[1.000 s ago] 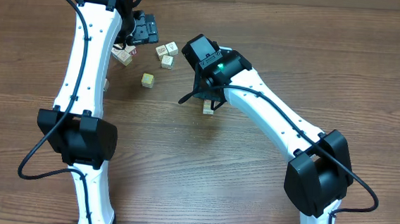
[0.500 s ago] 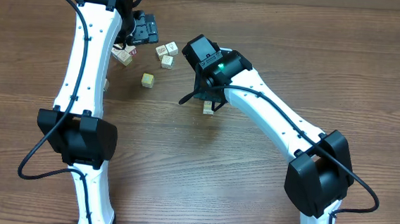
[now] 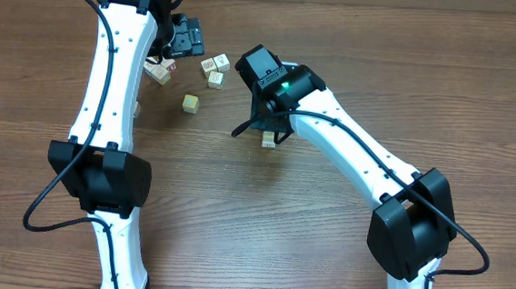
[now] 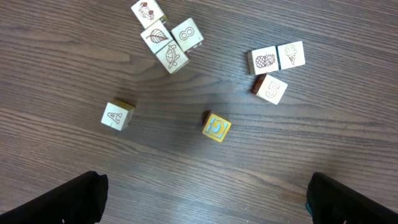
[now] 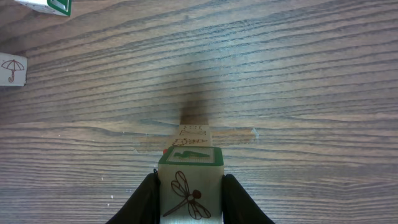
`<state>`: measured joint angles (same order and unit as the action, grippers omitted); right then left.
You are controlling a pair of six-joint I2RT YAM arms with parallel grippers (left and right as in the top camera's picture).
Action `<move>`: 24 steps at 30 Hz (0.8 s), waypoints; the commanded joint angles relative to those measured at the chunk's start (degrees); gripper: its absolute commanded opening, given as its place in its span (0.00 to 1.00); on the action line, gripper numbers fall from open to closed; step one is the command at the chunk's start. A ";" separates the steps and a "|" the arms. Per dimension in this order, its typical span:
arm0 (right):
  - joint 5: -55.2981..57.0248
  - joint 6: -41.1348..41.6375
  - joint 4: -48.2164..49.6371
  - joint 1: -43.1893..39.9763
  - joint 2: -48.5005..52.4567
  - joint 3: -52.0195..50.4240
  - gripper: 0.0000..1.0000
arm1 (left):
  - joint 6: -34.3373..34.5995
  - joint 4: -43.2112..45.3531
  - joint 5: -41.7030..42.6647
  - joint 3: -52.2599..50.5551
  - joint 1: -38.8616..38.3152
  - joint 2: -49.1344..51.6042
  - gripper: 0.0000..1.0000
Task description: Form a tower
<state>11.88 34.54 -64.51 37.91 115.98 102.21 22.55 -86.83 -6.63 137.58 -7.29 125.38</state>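
My right gripper (image 5: 189, 190) is shut on a wooden cube (image 5: 189, 177) with a dragonfly face and a green-framed top. Directly below it stands the tower (image 5: 191, 133), seen end-on, with a red mark at its edge. Whether the held cube touches it I cannot tell. From overhead the right gripper (image 3: 267, 122) hangs over the tower (image 3: 268, 140) at mid-table. My left gripper (image 4: 208, 202) is open and holds nothing, high above loose cubes; in the overhead view the left gripper (image 3: 186, 37) is at the back left.
Loose cubes lie under the left wrist: a yellow C cube (image 4: 216, 126), an A cube (image 4: 117, 115), a cluster (image 4: 165, 35) and a trio (image 4: 275, 65). Overhead they spread around the yellow cube (image 3: 191, 103). An umbrella cube (image 5: 12, 70) lies left of the tower.
The right wrist has edged very slightly right and to the front over the tower, with the cube held. The left arm has not moved.
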 commanded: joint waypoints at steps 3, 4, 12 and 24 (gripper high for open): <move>-0.61 -0.52 -0.11 -0.15 -2.16 -0.09 0.24 | 0.79 0.09 0.26 0.90 -0.24 -0.79 1.00; -0.61 -0.52 -0.09 -0.15 -2.16 -0.09 0.24 | 0.79 0.07 0.26 0.90 -0.24 -0.79 1.00; -1.44 -0.52 0.81 -0.15 -2.16 -0.09 0.24 | 0.79 0.09 0.26 0.90 -0.24 -0.79 1.00; -1.42 -0.52 0.74 -0.15 -2.14 -0.09 0.40 | 0.79 0.09 0.26 0.90 -0.24 -0.79 1.00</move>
<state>10.48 34.22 -64.01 37.91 115.98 102.19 22.55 -86.83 -6.63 137.58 -7.29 125.38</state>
